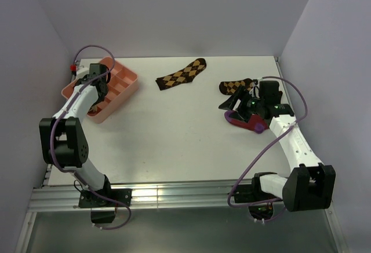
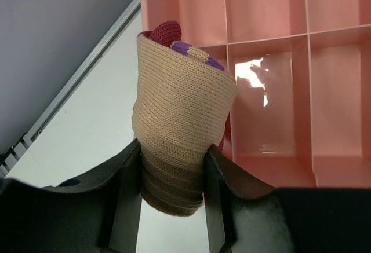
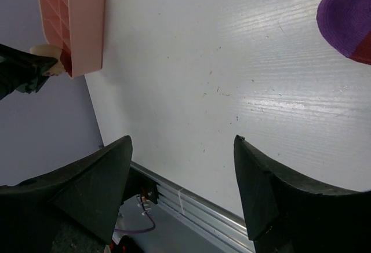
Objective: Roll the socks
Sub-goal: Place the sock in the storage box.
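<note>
My left gripper (image 2: 174, 154) is shut on a rolled tan sock (image 2: 179, 102) with maroon and purple-striped knit showing at its top. It holds the roll at the near left edge of the pink tray (image 2: 290, 39). In the top view this gripper (image 1: 99, 91) is over the tray and hides the roll. The crimson sock (image 1: 242, 122) with its purple toe (image 3: 348, 15) lies flat at the right. My right gripper (image 1: 233, 103) is open and empty just above and beside it, jaws wide apart (image 3: 182, 143).
The pink divided tray (image 1: 124, 82) stands at the back left. One dark brown argyle sock (image 1: 181, 74) lies at the back middle. Another argyle sock (image 1: 235, 85) lies by the right gripper. Walls close in the left, back and right.
</note>
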`<state>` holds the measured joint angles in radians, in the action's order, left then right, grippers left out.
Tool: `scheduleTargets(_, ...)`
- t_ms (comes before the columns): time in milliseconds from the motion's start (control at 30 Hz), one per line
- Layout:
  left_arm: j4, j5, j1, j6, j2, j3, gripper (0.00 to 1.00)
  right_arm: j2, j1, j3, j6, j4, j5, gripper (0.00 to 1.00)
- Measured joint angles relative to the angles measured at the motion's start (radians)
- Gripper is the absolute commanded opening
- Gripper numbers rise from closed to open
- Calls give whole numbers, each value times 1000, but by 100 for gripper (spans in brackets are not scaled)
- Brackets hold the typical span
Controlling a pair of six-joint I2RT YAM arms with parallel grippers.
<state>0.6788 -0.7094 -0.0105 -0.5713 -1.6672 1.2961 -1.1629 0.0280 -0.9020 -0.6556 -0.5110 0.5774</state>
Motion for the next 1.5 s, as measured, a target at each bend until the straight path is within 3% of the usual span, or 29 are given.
scheduleTargets(367, -16, 12, 3, -18, -6, -22, 0, -6, 0, 14, -1, 26, 33, 77)
scheduleTargets(1233, -175, 267, 159, -81, -5, -164, 1, -6, 0, 24, 0, 39, 54, 76)
scheduleTargets(1333, -185, 283, 169, -81, -19, -164, 7, -6, -1, 24, 0, 40, 56, 76)
scheduleTargets(1500, -190, 290, 177, -80, -28, -164, 27, -6, -1, 24, 0, 40, 57, 75)
